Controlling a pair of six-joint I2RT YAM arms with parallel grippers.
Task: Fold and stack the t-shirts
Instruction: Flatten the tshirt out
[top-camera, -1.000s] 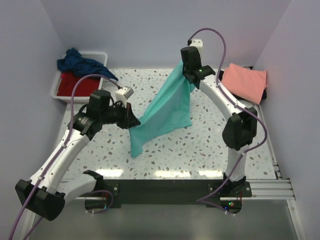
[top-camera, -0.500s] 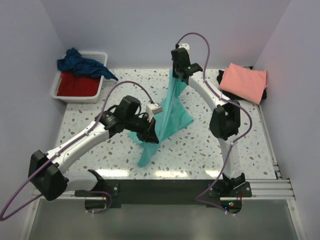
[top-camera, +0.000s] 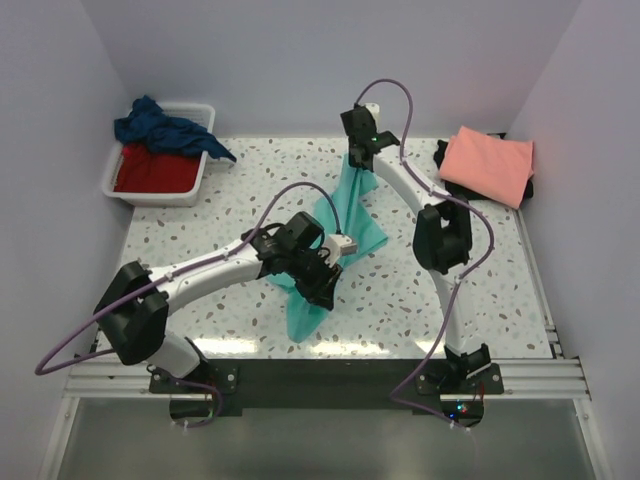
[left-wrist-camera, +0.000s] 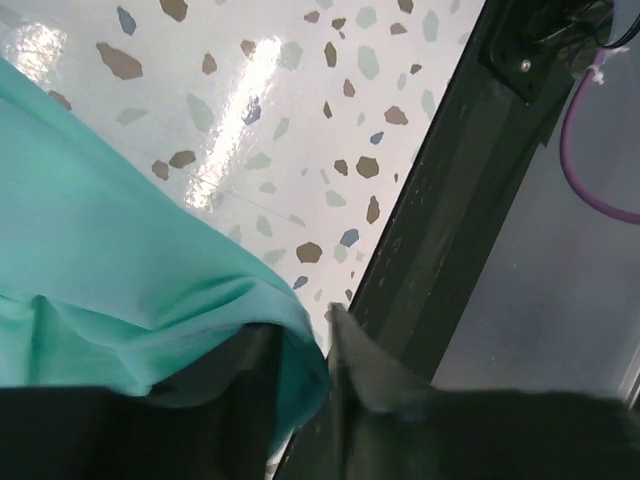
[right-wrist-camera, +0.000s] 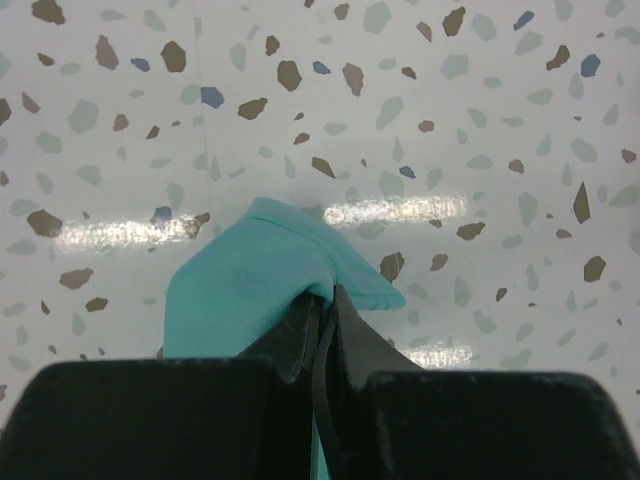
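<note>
The turquoise-teal t-shirt (top-camera: 352, 215) hangs in a narrow drape from the back of the table down to its front middle. My right gripper (top-camera: 358, 160) holds its top edge high at the back. In the right wrist view that gripper (right-wrist-camera: 325, 295) is shut on a fold of the teal t-shirt (right-wrist-camera: 250, 270). My left gripper (top-camera: 325, 288) sits low against the shirt's lower part. In the left wrist view its jaws (left-wrist-camera: 300, 340) stand apart, and the hem of the teal t-shirt (left-wrist-camera: 120, 270) lies loosely between them.
A folded salmon-pink t-shirt (top-camera: 490, 162) lies at the back right on a black t-shirt (top-camera: 441, 152). A white tub (top-camera: 108, 182) at the back left holds a red t-shirt (top-camera: 155, 168) and a navy blue t-shirt (top-camera: 165, 125). A dark rail (left-wrist-camera: 450, 230) borders the table's near edge.
My left arm swung right and toward the near edge, gathering the shirt into a narrow drape, and its jaws parted. My right gripper shifted a little left, still gripping.
</note>
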